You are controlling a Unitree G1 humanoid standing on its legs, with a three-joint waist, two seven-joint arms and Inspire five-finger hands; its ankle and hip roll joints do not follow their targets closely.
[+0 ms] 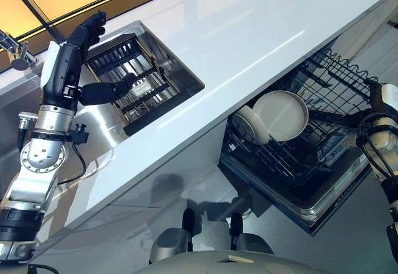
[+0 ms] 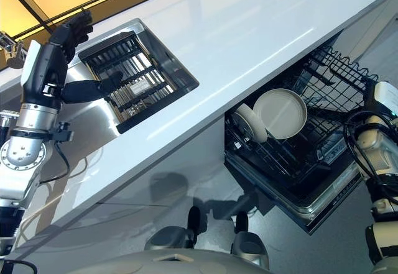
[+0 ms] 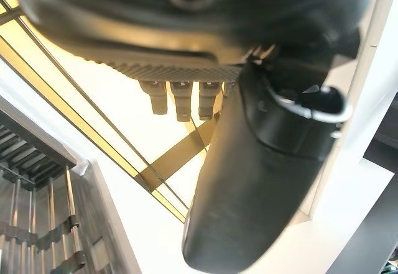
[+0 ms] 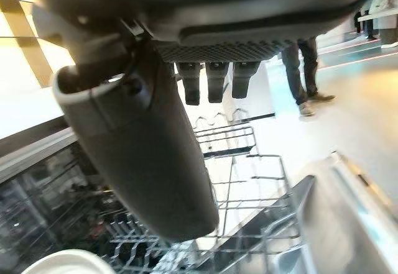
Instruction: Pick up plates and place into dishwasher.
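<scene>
**Two plates racked, left hand up over the sink**

Left hand (image 1: pixel 84 41) is raised at ten o'clock, over the sink (image 1: pixel 180 69) with its dark slatted drying rack (image 1: pixel 127 78). Fingers straight and spread, thumb jutting toward the rack, nothing held. I see no plate in that rack, so my read is it's searching for another.

Down at four o'clock, the dishwasher (image 1: pixel 311 205) stands open under the white countertop (image 1: pixel 249 31). Two plates (image 1: pixel 280 115) sit on the wire tines of the lower rack (image 1: pixel 298 156), one nearly flat, the other leaning beside it.

Right hand (image 4: pixel 143 156) hangs just above that rack at three o'clock, fingers loose, thumb out, empty. A person (image 4: pixel 305 69) stands beyond.
</scene>
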